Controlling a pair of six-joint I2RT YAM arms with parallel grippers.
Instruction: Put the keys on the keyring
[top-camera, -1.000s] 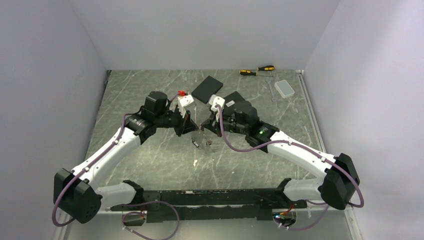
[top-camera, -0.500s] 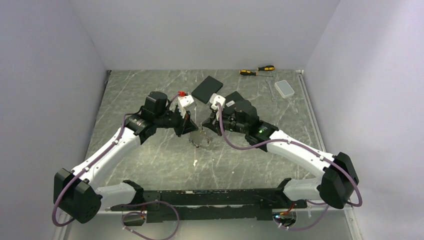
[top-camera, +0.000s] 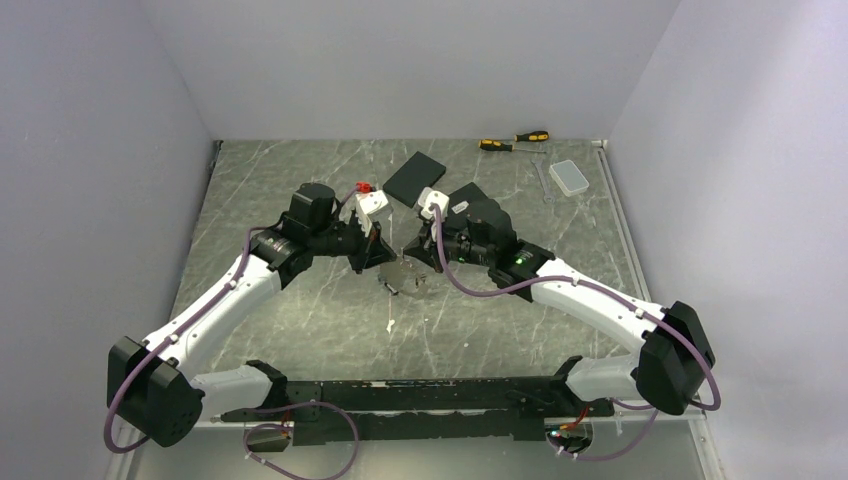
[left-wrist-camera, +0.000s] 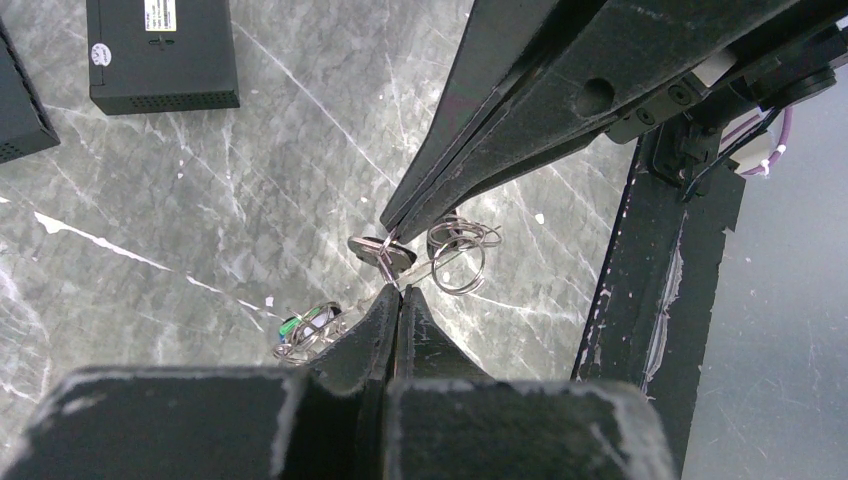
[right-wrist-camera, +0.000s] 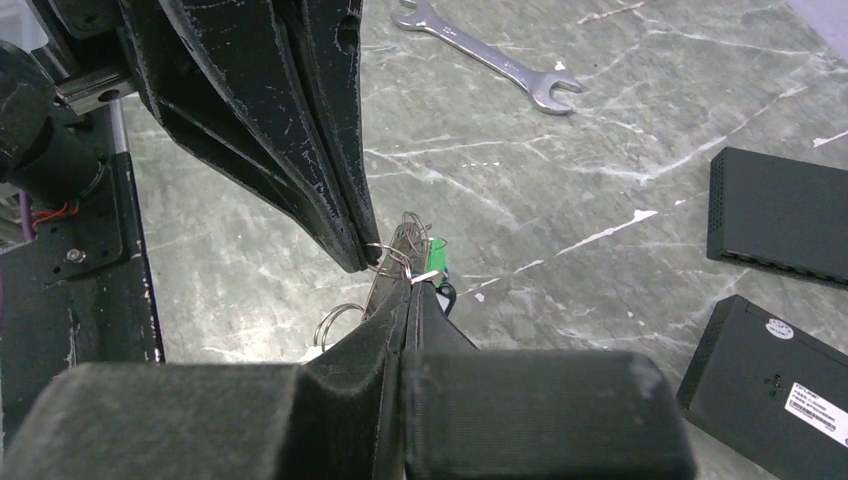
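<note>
— How were the two grippers found?

— The left gripper (left-wrist-camera: 397, 296) and the right gripper (right-wrist-camera: 412, 284) were seen tip to tip, well above the middle of the table (top-camera: 300, 190). Both pairs of jaws were pressed fully together. No gap was seen in either wrist view.

— Was anything grasped?

— That could not be settled. A thin grey wire, taken for the keyring (left-wrist-camera: 437, 262), was seen running from the left fingertips to a tangle of small coils just beside them. Whether it was pinched or only touched could not be told.

— And where were the keys placed?

— One silver key (left-wrist-camera: 383, 250) was seen between the two sets of tips, its head right at the point of the right gripper. A small bunch with a green head (left-wrist-camera: 305, 330) was seen in the air just beside the left fingers, linked to the wire.

— What else was noted?

— Two black boxes (top-camera: 415, 178) were seen behind the grippers. A spanner (right-wrist-camera: 490, 55), a pale lidded box (top-camera: 571, 177) and the yellow-and-black screwdrivers (top-camera: 515, 140) were seen near the far right corner, well apart from the keys.
</note>
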